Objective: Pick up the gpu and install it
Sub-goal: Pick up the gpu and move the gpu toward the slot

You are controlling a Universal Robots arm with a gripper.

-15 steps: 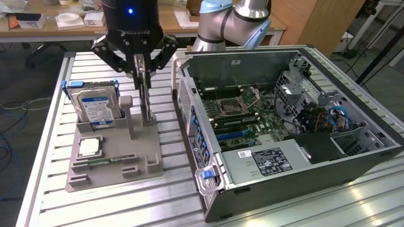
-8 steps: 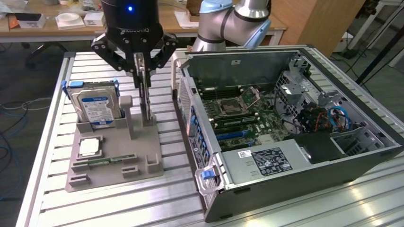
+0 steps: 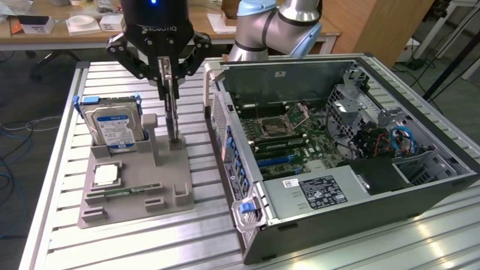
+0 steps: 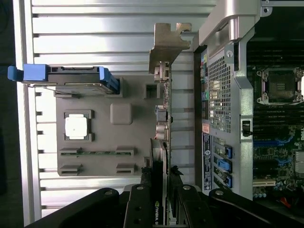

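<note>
The gpu [image 3: 174, 115] stands on edge as a thin vertical card, and its lower end reaches the back right of the grey holder [image 3: 139, 188]. My gripper [image 3: 170, 79] is straight above it, opening at the card's top edge with a finger on each side. In the wrist view the gpu [image 4: 164, 123] runs edge-on away from the gripper [image 4: 160, 187], with its silver bracket [image 4: 167, 42] at the far end. I cannot tell whether the card still rests in the holder's slot. The open computer case [image 3: 338, 146] lies on its side at the exterior view's right of the card.
On the holder [image 4: 102, 159] stand a hard drive [image 3: 112, 126] in a blue caddy, a processor chip [image 3: 107, 175] and a narrow memory stick [image 3: 120, 192]. The motherboard [image 3: 289, 135] lies exposed inside the case [image 4: 223, 95]. The slatted metal table [image 3: 195, 236] shows around both.
</note>
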